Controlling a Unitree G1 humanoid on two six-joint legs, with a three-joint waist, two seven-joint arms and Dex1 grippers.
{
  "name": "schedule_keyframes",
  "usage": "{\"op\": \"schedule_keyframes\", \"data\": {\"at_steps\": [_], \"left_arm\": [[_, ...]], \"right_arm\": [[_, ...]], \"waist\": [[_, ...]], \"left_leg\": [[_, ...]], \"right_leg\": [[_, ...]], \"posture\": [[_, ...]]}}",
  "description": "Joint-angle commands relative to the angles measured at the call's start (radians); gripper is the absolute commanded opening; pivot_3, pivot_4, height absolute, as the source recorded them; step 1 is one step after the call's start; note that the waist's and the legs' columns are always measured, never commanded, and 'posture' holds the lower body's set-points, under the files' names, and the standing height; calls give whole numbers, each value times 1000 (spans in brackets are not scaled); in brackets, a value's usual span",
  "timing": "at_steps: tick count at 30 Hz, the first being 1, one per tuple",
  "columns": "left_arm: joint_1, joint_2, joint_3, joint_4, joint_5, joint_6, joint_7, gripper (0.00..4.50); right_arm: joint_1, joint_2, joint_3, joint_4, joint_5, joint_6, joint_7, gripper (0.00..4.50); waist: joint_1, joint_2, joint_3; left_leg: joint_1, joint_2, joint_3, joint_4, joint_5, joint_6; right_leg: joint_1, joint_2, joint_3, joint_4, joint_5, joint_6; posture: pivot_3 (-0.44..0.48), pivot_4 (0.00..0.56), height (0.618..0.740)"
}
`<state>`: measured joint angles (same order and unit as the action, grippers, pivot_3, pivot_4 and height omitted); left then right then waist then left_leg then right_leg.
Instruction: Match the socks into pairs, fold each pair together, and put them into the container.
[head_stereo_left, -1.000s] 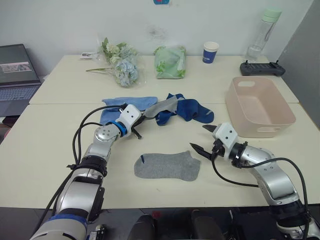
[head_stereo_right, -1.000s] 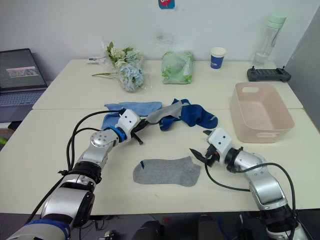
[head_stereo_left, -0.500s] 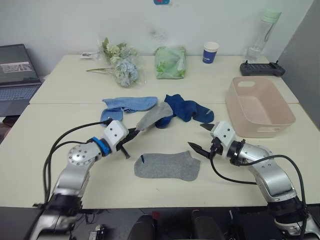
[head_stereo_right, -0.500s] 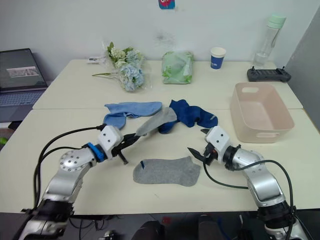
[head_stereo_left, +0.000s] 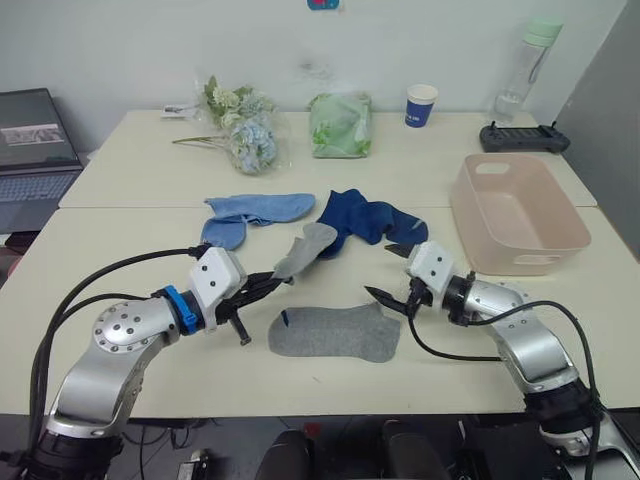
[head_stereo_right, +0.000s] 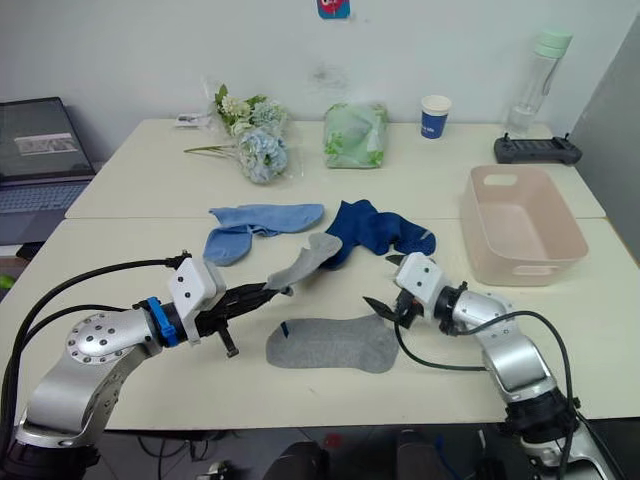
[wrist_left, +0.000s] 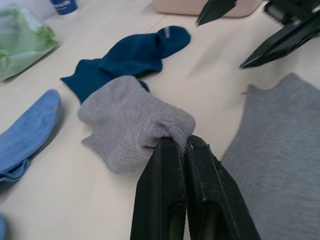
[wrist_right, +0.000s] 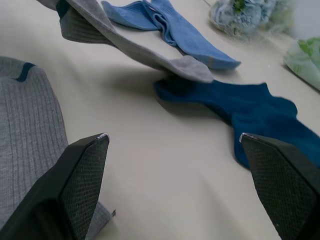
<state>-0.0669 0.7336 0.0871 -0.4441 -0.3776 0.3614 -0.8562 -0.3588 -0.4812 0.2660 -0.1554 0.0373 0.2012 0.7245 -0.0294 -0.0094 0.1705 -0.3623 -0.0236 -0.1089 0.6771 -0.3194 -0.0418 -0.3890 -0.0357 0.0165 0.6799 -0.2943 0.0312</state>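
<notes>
Two grey socks in play — one lifted (head_stereo_left: 303, 250), pinched by its edge in the closed fingers of the left gripper (head_stereo_left: 268, 286) and hanging above the table (head_stereo_left: 120, 240), the other flat grey sock (head_stereo_left: 335, 333) lying just below and beside it. Right gripper (head_stereo_left: 392, 273) spread wide, empty, hovering at the flat sock's cuff end. Navy socks (head_stereo_left: 365, 219) and light blue socks (head_stereo_left: 250, 211) heaped behind; pink container (head_stereo_left: 515, 212) well apart at the right, nothing in it. Matching step, by the look of it. Next — probably lay the held sock squarely over its mate, edges aligned, then fold.
</notes>
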Motion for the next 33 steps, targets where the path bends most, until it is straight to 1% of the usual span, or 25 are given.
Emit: {"op": "schedule_keyframes", "data": {"at_steps": [1, 5, 6, 9, 12, 15, 19, 23, 25, 26, 30, 33], "left_arm": [[-2, 21, 23, -27, -24, 8, -18, 28], [-7, 27, 26, -13, -23, 6, -24, 28], [-9, 26, 26, -12, -22, 7, -21, 28], [2, 20, 30, -25, -28, 11, -16, 28], [18, 23, 37, -38, -29, 13, -12, 28], [32, 23, 45, -41, -19, 11, -2, 0], [56, 25, 53, -51, -22, 6, 0, 0], [67, 22, 53, -57, -14, 3, 7, 0], [69, 22, 53, -59, -15, 3, 7, 0], [70, 22, 53, -61, -16, 3, 6, 0], [54, 31, 45, -55, -15, 0, -5, 0], [31, 35, 36, -65, -26, 9, -18, 0]], "right_arm": [[-116, 41, 63, 112, -122, -123, -51, 4500], [-238, 101, 114, 275, -225, -231, -110, 4500], [-272, 119, 126, 325, -245, -262, -125, 4500], [-376, 165, 187, 500, -327, -388, -156, 4500], [-441, 184, 223, 635, -389, -501, -188, 4500], [-464, 192, 222, 694, -396, -579, -198, 3941], [-467, 192, 204, 717, -394, -627, -193, 2614], [-453, 177, 194, 714, -384, -655, -171, 1083], [-444, 169, 188, 705, -375, -660, -160, 450], [-439, 164, 185, 699, -374, -664, -158, 18], [-412, 136, 165, 656, -370, -676, -160, 18], [-371, 103, 145, 575, -354, -657, -130, 18]], "waist": [[-3, 0, 0], [-3, 0, 0], [-3, 0, 0], [-4, 0, 0], [-4, 0, 0], [-1, 0, 0], [-4, 0, 0], [-3, 0, 0], [-3, 0, 0], [-4, 0, 0], [-2, 0, 0], [-2, 0, 0]], "left_leg": [[0, 0, 0, 0, 0, 0], [1, 1, 1, 0, 0, -1], [1, 1, 1, 0, 2, -3], [0, 1, 1, 0, 2, -4], [0, 1, 2, 0, 2, -4], [-1, 1, 1, 0, 2, -4], [0, 1, 2, 0, 2, -4], [0, 1, 1, 0, 2, -4], [0, 1, 1, 0, 2, -4], [0, 1, 1, 0, 2, -4], [0, 1, 1, 0, 2, -4], [0, 1, 1, 0, 2, -4]], "right_leg": [[0, 0, 0, 0, 0, 0], [0, 1, 0, 1, 0, -1], [0, 1, 0, 0, 0, -1], [-1, 1, 0, 0, 0, -1], [-1, 1, 0, -1, 1, -1], [-2, 1, 0, -1, 1, -1], [-2, 1, 1, 0, 1, -1], [-2, 1, 1, 0, 1, -1], [-2, 1, 1, 0, 1, -1], [-1, 1, 1, 0, 1, -1], [-1, 1, 1, 0, 1, -1], [-1, 1, 1, 0, 1, -1]], "posture": [[0, 150, 740], [0, 150, 740], [0, 150, 740], [0, 150, 740], [0, 150, 740], [0, 150, 740], [0, 150, 740], [0, 150, 740], [0, 150, 740], [0, 150, 740], [0, 150, 740], [0, 150, 740]]}}
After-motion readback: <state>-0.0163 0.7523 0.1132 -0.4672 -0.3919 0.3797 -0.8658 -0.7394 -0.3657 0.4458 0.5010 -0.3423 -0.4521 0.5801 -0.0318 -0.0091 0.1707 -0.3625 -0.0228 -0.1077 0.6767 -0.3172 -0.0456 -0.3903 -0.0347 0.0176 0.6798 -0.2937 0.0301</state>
